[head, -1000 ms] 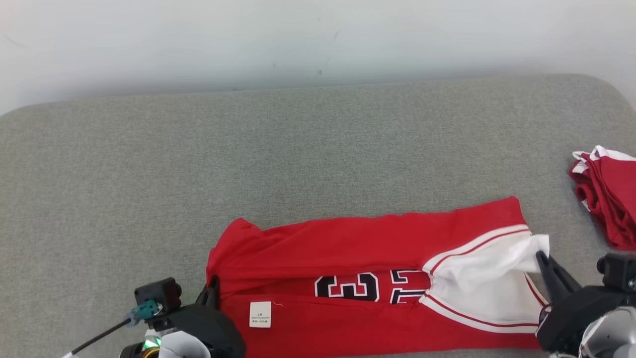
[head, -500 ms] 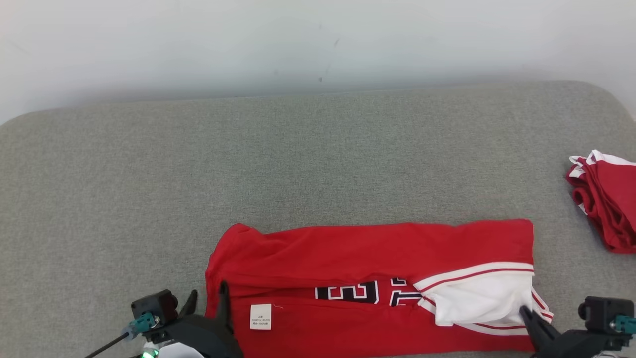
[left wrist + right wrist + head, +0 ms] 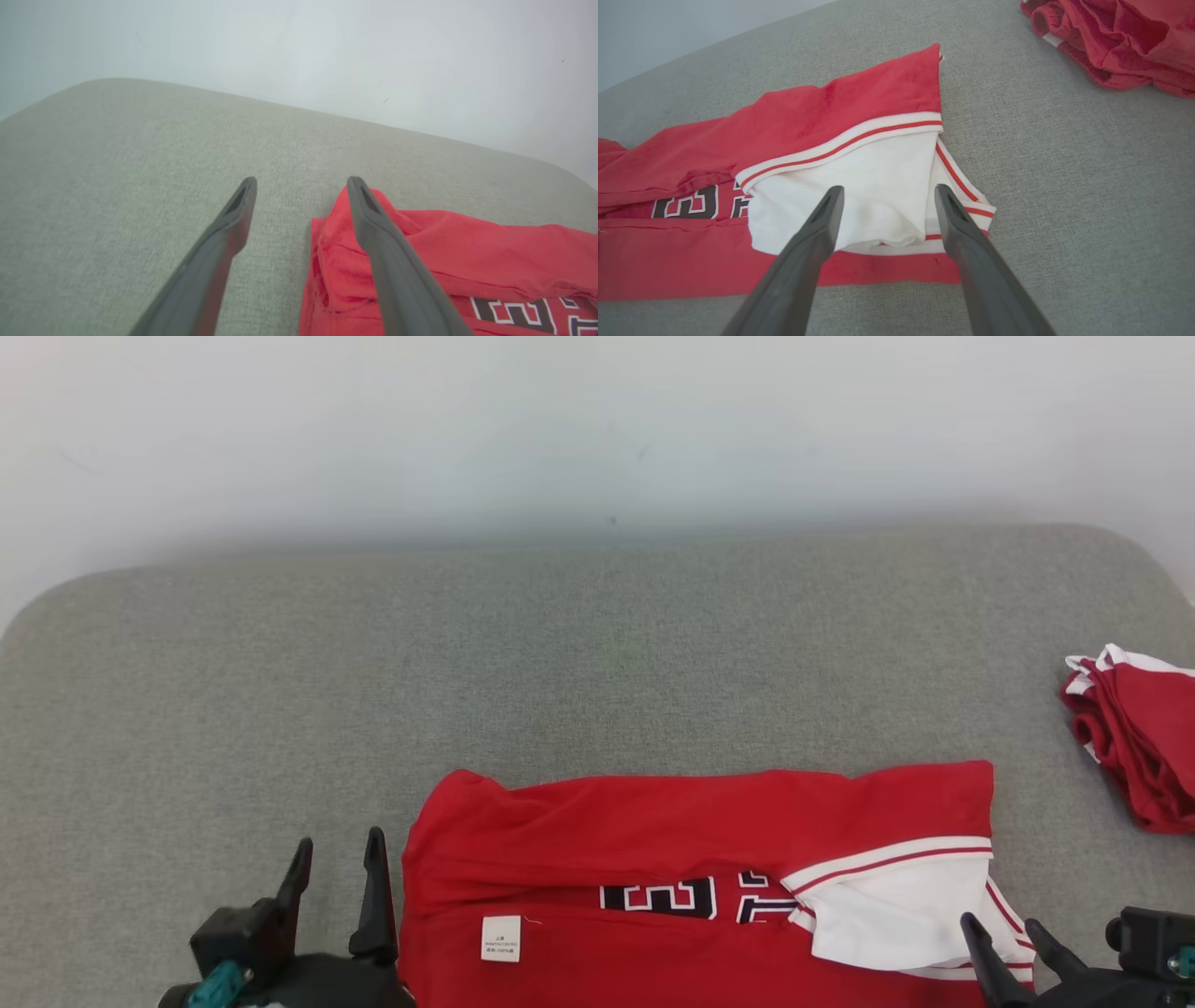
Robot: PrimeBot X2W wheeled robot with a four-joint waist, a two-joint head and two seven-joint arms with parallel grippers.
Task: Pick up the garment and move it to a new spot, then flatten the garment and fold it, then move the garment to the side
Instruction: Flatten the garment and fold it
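Note:
The garment [image 3: 691, 859] is a red jersey with white, red-striped trim and dark numbers, folded lengthwise into a long band near the front of the grey cushion. My left gripper [image 3: 338, 859] stands open just off its left end, touching nothing; in the left wrist view that gripper [image 3: 301, 184] has one finger [image 3: 373, 224] over the red edge [image 3: 420, 252]. At the right end my right gripper [image 3: 1001, 929] is open, and in the right wrist view it [image 3: 887, 193] hovers over the white inner fabric [image 3: 873, 186] without holding it.
A second red and white garment [image 3: 1134, 737] lies bunched at the cushion's right edge, also at the top right of the right wrist view [image 3: 1115, 42]. The grey cushion [image 3: 560, 653] stretches bare to the pale wall behind.
Both grippers have opened and let go of the jersey's ends; the lifted white flap dropped flat. The right arm drew back toward me; the left rose and moved left. The camera tilted, shifting the whole scene down.

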